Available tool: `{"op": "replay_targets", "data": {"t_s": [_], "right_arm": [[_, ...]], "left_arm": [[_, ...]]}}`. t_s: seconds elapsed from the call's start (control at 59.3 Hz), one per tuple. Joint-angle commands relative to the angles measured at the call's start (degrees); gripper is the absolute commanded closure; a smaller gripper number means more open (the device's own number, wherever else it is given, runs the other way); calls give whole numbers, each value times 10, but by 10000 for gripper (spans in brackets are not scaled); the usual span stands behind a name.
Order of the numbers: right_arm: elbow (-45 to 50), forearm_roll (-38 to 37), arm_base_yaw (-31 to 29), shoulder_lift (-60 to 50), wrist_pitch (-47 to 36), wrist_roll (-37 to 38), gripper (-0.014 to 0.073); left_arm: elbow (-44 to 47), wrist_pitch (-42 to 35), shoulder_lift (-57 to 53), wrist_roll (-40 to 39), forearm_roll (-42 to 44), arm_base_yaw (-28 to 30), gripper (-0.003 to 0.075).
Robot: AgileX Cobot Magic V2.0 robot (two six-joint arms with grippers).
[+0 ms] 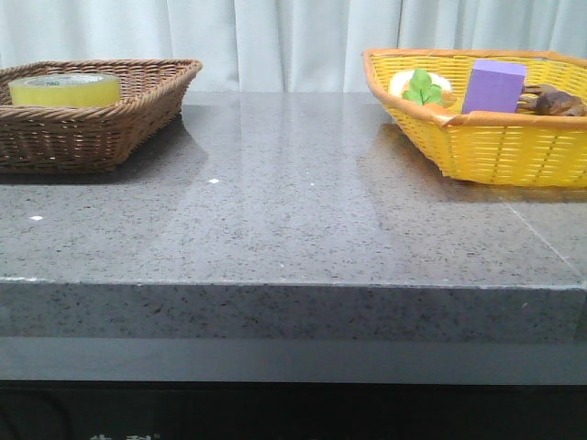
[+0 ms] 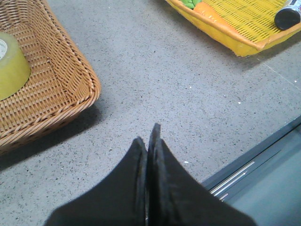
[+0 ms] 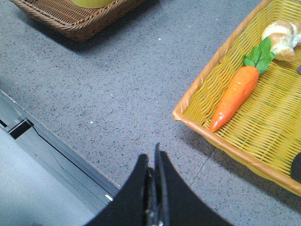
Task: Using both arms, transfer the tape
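Tape (image 1: 64,89) lies flat in the brown wicker basket (image 1: 138,115) at the table's (image 1: 293,229) left. Opposite, the yellow basket (image 1: 495,147) holds a carrot (image 3: 235,96), a purple block (image 1: 495,85) and a pastry (image 3: 282,40). Both the left gripper (image 2: 149,141) and right gripper (image 3: 153,162) hover over bare tabletop, fingers pressed together, holding nothing.

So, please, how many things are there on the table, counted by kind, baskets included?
Baskets: 2, brown wicker basket and yellow basket
Tape rolls: 1, the tape
Toy carrots: 1, carrot
Blocks: 1, purple block
Bread-like pieces: 1
Dark items, unclear: 2
Total: 8
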Motion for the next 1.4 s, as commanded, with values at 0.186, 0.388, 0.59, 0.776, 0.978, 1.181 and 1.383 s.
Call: {"op": "replay_targets", "data": {"t_s": [0.186, 0.388, 0.59, 0.776, 0.978, 1.181, 1.383], "right_arm": [[-13, 0, -3, -1, -35, -5, 661], [-13, 0, -3, -1, -35, -5, 661], [-13, -1, -3, -1, -35, -5, 661], [-13, 0, -3, -1, -35, -5, 661], [-13, 0, -3, -1, -35, -5, 661], [-13, 0, -3, -1, -35, -5, 661], [-13, 0, -3, -1, -36, -5, 661]], "left_arm": [[-16, -42, -2, 0, -5, -6, 741], [-11, -49, -7, 0, -7, -8, 741], [68, -113, -96, -1, -13, 47, 741], [205, -217, -224, -1, -23, 149, 741], [303, -231, -340, -1, -36, 227, 741], [339, -269, -364, -27, -37, 237, 741], [374, -296, -392, -145, 69, 237, 741]]}}
